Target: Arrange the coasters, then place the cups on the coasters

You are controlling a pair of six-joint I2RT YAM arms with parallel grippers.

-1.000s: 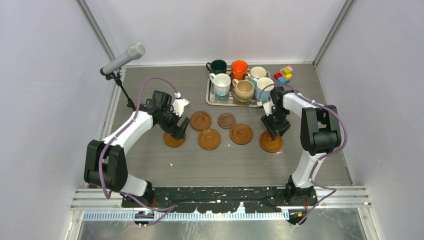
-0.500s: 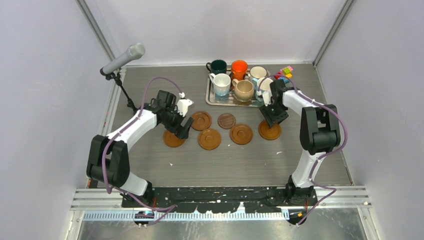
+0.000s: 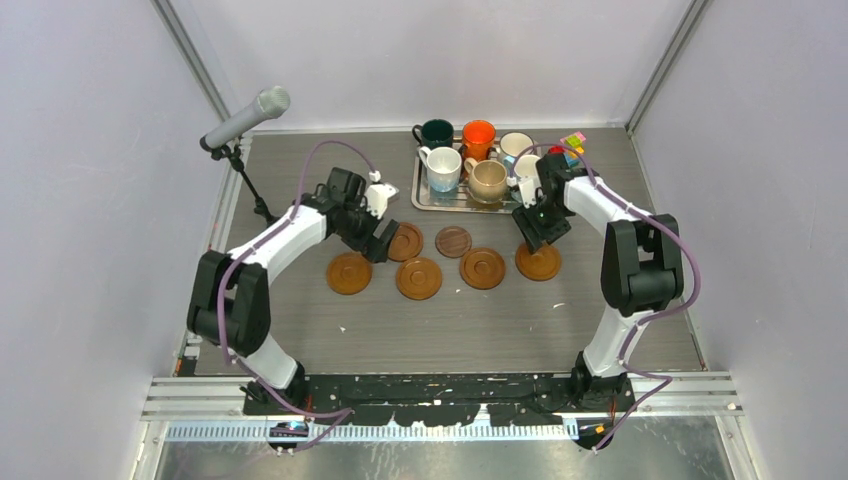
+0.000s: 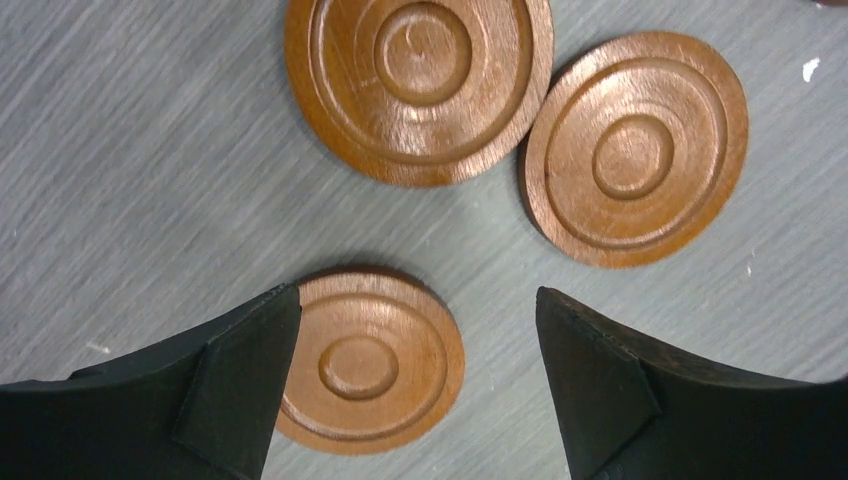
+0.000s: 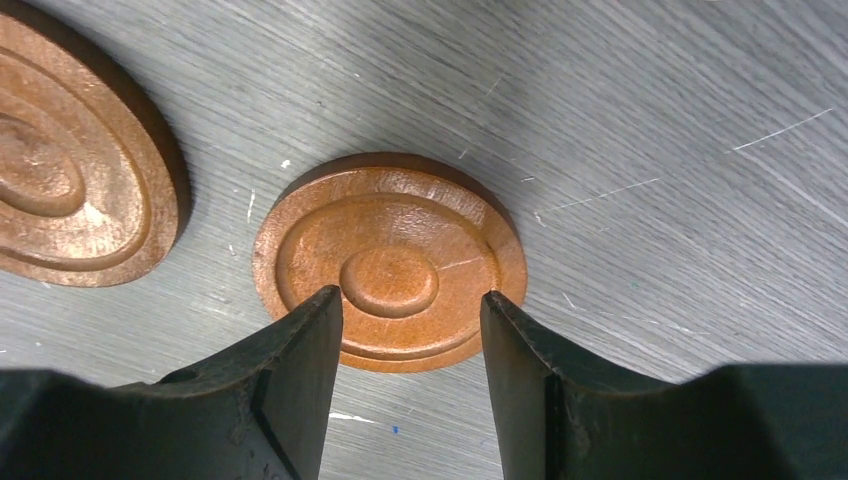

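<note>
Six brown coasters lie in a loose row mid-table: the leftmost coaster [image 3: 349, 273], two close together [image 3: 408, 243] [image 3: 419, 278], a smaller dark one [image 3: 453, 241], one [image 3: 482, 268] and the rightmost [image 3: 538, 261]. My left gripper [image 3: 385, 240] [image 4: 418, 300] hangs open above the table, the leftmost coaster [image 4: 365, 362] lying loose below its fingers. My right gripper [image 3: 535, 225] [image 5: 408, 300] is open over the rightmost coaster [image 5: 390, 262], holding nothing. The cups stand on the silver tray [image 3: 424, 197]: dark green [image 3: 436, 132], orange [image 3: 478, 134], whitish [image 3: 516, 146], white [image 3: 441, 167], beige [image 3: 488, 180]. My right arm partly hides another.
A microphone on a stand [image 3: 245, 118] leans over the back left corner. Small coloured blocks [image 3: 571, 145] sit right of the tray. Side walls close in the table on both sides.
The rightmost coaster has shifted toward the tray, and my right gripper moved back and widened. My left gripper moved back and right.
</note>
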